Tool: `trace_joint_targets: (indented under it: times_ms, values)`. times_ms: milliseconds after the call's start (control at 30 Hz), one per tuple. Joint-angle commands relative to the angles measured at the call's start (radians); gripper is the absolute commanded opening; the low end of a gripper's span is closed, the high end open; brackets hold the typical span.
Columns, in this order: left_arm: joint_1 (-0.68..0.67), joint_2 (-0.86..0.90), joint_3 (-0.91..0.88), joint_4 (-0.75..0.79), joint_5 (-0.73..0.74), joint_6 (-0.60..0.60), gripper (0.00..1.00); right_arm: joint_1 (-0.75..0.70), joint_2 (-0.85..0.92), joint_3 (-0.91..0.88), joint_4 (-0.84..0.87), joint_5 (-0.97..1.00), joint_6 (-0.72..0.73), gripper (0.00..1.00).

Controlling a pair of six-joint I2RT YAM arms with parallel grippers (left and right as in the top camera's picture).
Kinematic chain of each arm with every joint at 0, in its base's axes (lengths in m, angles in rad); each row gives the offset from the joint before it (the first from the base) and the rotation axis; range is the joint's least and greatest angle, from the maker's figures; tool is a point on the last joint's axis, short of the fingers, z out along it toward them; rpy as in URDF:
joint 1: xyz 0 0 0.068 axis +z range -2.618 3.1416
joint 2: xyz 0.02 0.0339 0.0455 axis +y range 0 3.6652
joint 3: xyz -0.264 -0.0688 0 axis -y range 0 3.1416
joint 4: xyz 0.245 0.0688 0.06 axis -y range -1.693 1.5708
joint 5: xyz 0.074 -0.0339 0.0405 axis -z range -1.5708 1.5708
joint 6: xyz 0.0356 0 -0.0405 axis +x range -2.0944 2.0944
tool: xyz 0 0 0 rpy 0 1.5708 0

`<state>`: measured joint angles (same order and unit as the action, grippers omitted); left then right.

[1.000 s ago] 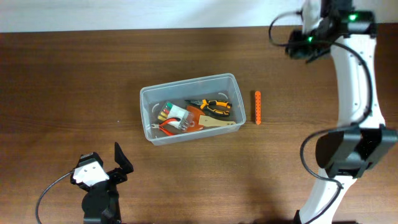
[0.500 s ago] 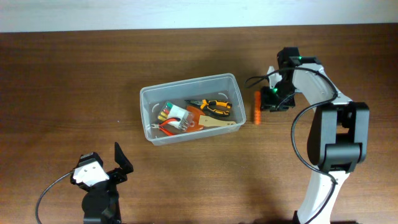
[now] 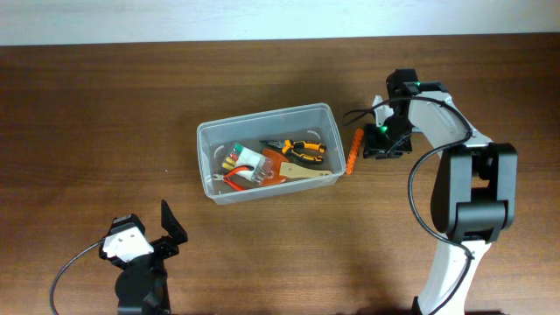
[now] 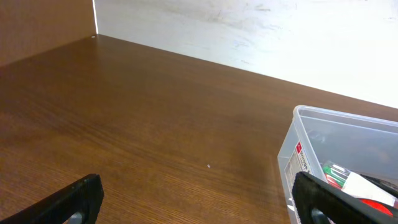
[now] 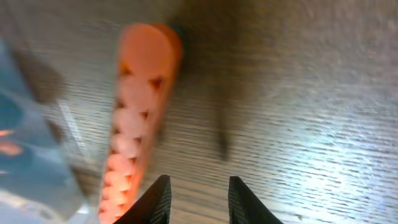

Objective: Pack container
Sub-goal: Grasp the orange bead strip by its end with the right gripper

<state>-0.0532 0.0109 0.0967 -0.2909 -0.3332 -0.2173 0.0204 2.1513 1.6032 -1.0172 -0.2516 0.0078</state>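
hovering right pincer (image 5: 197,193), fingers seemingly parted and empty, container (image 3: 262,117) near, orange stick (image 3: 352,151) between them

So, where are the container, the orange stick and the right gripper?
container (image 3: 262,115), overhead, far rim.
orange stick (image 3: 353,151), overhead, middle of its length.
right gripper (image 5: 198,202), right wrist, midway between its fingertips.
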Motion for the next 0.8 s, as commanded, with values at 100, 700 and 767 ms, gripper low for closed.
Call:
trace_joint_targets:
  times_ms: [100, 700, 767]
  values:
    - [-0.004, -0.005, -0.004, -0.001, -0.004, 0.009, 0.99, 0.008, -0.135, 0.095, 0.002, -0.078, 0.064, 0.3]
    - [-0.004, -0.005, -0.004, -0.001, -0.004, 0.009, 0.99, 0.168, -0.061, 0.085, 0.046, 0.191, 0.447, 0.36]
    - [-0.004, -0.005, -0.004, -0.001, -0.004, 0.009, 0.99, 0.155, -0.061, 0.085, 0.042, 0.206, 0.46, 0.36]
